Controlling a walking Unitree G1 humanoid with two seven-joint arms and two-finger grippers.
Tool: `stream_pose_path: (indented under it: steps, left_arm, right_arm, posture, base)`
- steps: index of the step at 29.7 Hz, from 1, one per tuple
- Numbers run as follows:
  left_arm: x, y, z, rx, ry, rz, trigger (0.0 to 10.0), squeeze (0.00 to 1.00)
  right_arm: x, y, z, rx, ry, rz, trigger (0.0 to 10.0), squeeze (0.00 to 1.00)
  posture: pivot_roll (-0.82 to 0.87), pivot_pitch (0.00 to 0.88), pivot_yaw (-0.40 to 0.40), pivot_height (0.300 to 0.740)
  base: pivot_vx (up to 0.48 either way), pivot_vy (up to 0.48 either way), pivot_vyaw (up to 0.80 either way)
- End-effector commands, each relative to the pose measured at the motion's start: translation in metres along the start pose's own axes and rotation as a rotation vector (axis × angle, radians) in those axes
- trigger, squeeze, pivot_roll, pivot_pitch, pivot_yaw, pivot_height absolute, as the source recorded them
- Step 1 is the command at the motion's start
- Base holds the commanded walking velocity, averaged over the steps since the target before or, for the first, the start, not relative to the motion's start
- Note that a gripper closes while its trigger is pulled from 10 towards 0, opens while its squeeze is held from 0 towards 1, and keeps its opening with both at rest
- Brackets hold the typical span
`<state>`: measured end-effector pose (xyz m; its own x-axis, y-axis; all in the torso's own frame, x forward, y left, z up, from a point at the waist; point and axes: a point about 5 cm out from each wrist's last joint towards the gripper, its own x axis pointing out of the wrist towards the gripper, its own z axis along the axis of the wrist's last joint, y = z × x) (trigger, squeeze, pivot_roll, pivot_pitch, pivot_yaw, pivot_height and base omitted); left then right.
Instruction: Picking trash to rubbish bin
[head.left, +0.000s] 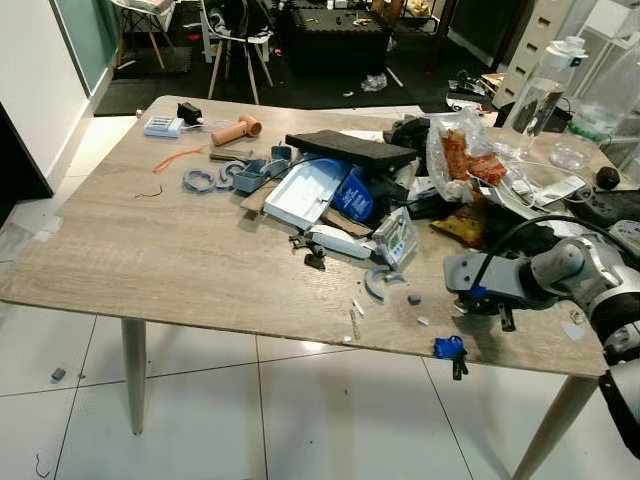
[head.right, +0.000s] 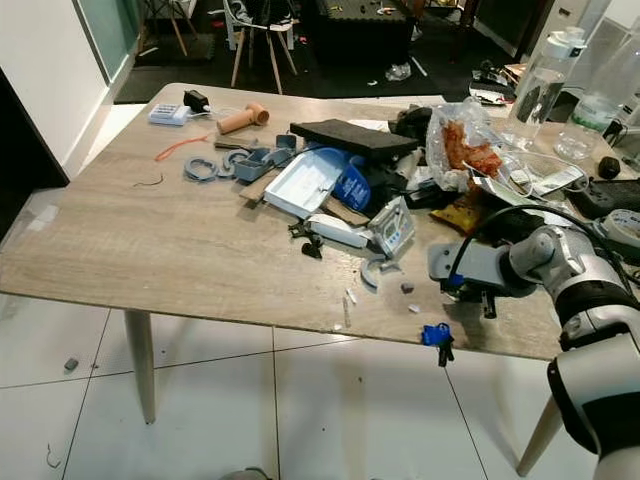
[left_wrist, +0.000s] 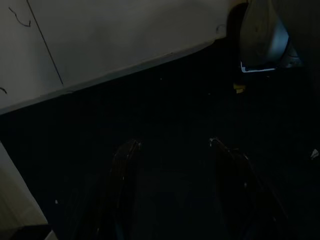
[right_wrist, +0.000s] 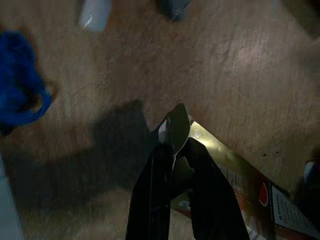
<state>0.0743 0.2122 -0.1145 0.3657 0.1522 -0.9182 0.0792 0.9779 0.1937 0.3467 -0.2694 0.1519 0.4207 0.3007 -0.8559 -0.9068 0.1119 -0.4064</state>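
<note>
At lower centre of the right wrist view, the right gripper (right_wrist: 175, 145) pinches the corner of a shiny gold foil wrapper (right_wrist: 227, 160) lying on the pale wood-grain table (head.left: 150, 250). Lift straight up first (the grip looks thin), clear of the blue plastic clip (head.left: 449, 348) at the near edge; open tiled floor (head.left: 330, 420) lies below. The left gripper (left_wrist: 175, 190) hangs spread, idle.

small print on the gold wrapper (right_wrist: 235, 165) label, too blurred to read
</note>
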Motion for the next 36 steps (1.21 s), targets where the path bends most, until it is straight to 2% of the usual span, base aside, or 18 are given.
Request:
stream_pose_path:
  steps: [1, 3, 4, 5, 9, 16, 18, 20, 22, 23, 24, 25, 26, 27, 29, 30, 32, 36]
  left_arm:
    - [-0.001, 0.004, -0.005, 0.012, 0.021, 0.009, 10.0, 0.0]
    - [-0.001, 0.004, -0.005, 0.012, 0.021, 0.009, 10.0, 0.0]
    - [-0.001, 0.005, -0.005, 0.013, 0.021, 0.019, 10.0, 0.0]
    - [-0.001, 0.005, -0.005, 0.013, 0.021, 0.019, 10.0, 0.0]
    - [0.0, 0.007, -0.003, 0.019, 0.02, 0.034, 10.0, 0.0]
    - [0.0, 0.009, -0.001, 0.009, 0.017, 0.042, 10.0, 0.0]
    - [0.0, 0.009, -0.001, 0.009, 0.017, 0.042, 10.0, 0.0]
    - [0.0, 0.01, -0.001, 0.001, 0.018, 0.046, 10.0, 0.0]
    - [0.0, 0.01, -0.001, -0.007, 0.02, 0.05, 10.0, 0.0]
    - [0.0, 0.01, -0.002, -0.017, 0.022, 0.053, 10.0, 0.0]
    - [0.0, 0.01, -0.002, -0.024, 0.023, 0.055, 10.0, 0.0]
    - [0.0, 0.011, -0.003, -0.03, 0.026, 0.057, 10.0, 0.0]
    - [0.0, 0.011, -0.003, -0.03, 0.026, 0.057, 10.0, 0.0]
    - [0.0, 0.011, -0.003, -0.038, 0.029, 0.061, 10.0, 0.0]
    - [0.0, 0.011, -0.004, -0.053, 0.031, 0.069, 10.0, 0.0]
    - [0.0, 0.011, -0.004, -0.053, 0.031, 0.069, 10.0, 0.0]
    - [0.0, 0.014, -0.003, -0.084, 0.033, 0.087, 10.0, 0.0]
    - [0.0, 0.017, -0.003, -0.138, 0.035, 0.11, 10.0, 0.0]
  right_arm:
    - [0.007, 0.0, 0.008, 0.017, -0.072, -0.057, 0.0, 0.0]
    - [0.007, 0.0, 0.008, 0.017, -0.072, -0.057, 0.0, 0.0]
    - [0.001, -0.018, 0.026, 0.02, -0.192, -0.214, 0.0, 0.0]
    - [0.001, -0.018, 0.026, 0.02, -0.192, -0.214, 0.0, 0.0]
    - [-0.025, -0.051, 0.066, 0.122, -0.546, -0.45, 0.0, 0.0]
    - [-0.055, -0.066, 0.098, 0.184, -0.922, -0.461, 0.0, 0.0]
    - [-0.055, -0.066, 0.098, 0.184, -0.922, -0.461, 0.0, 0.0]
    - [-0.064, -0.068, 0.105, 0.191, -1.025, -0.46, 0.0, 0.0]
    - [-0.071, -0.068, 0.111, 0.203, -1.119, -0.437, 0.7, 0.0]
    - [-0.08, -0.067, 0.119, 0.212, -1.242, -0.396, 3.1, 0.0]
    - [-0.087, -0.065, 0.124, 0.212, -1.327, -0.36, 3.1, 0.0]
    - [-0.094, -0.06, 0.131, 0.206, -1.423, -0.296, 4.9, 0.0]
    - [-0.094, -0.06, 0.131, 0.206, -1.423, -0.296, 4.9, 0.0]
    - [-0.102, -0.049, 0.141, 0.196, -1.553, -0.19, 10.0, 0.0]
    - [-0.111, -0.028, 0.156, 0.16, -1.706, -0.001, 10.0, 0.0]
    - [-0.111, -0.028, 0.156, 0.16, -1.706, -0.001, 10.0, 0.0]
    - [-0.107, -0.001, 0.173, 0.143, -1.806, 0.23, 10.0, 0.0]
    - [-0.085, 0.027, 0.193, 0.16, -1.781, 0.427, 10.0, 0.0]
  posture:
    - [0.09, 0.072, -0.009, 0.74]
    - [0.09, 0.072, -0.009, 0.74]
    - [0.09, 0.067, -0.004, 0.74]
    - [0.09, 0.067, -0.004, 0.74]
    - [0.09, 0.064, 0.0, 0.74]
    - [0.09, 0.06, 0.004, 0.74]
    - [0.09, 0.06, 0.004, 0.74]
    - [0.09, 0.06, 0.003, 0.74]
    - [0.09, 0.059, 0.004, 0.74]
    - [0.09, 0.059, 0.004, 0.74]
    - [0.09, 0.059, 0.004, 0.74]
    - [0.09, 0.058, 0.004, 0.74]
    - [0.09, 0.058, 0.004, 0.74]
    - [0.09, 0.058, 0.004, 0.74]
    - [0.09, 0.058, 0.003, 0.74]
    - [0.09, 0.058, 0.003, 0.74]
    - [0.09, 0.058, 0.004, 0.74]
    - [0.09, 0.058, 0.004, 0.74]
  base:
    - [0.0, 0.0, 0.0]
    - [0.0, 0.0, 0.0]
    - [0.0, 0.0, 0.0]
    - [0.0, 0.0, 0.0]
    - [0.0, 0.0, 0.0]
    - [0.0, 0.0, 0.0]
    - [0.0, 0.0, 0.0]
    - [0.0, 0.0, 0.0]
    - [0.0, 0.0, 0.0]
    - [0.0, 0.0, 0.0]
    - [0.0, 0.0, 0.0]
    - [0.0, 0.0, 0.0]
    - [0.0, 0.0, 0.0]
    - [0.0, 0.0, 0.0]
    - [0.0, 0.0, 0.0]
    - [0.0, 0.0, 0.0]
    - [0.0, 0.0, 0.0]
    - [0.0, 0.0, 0.0]
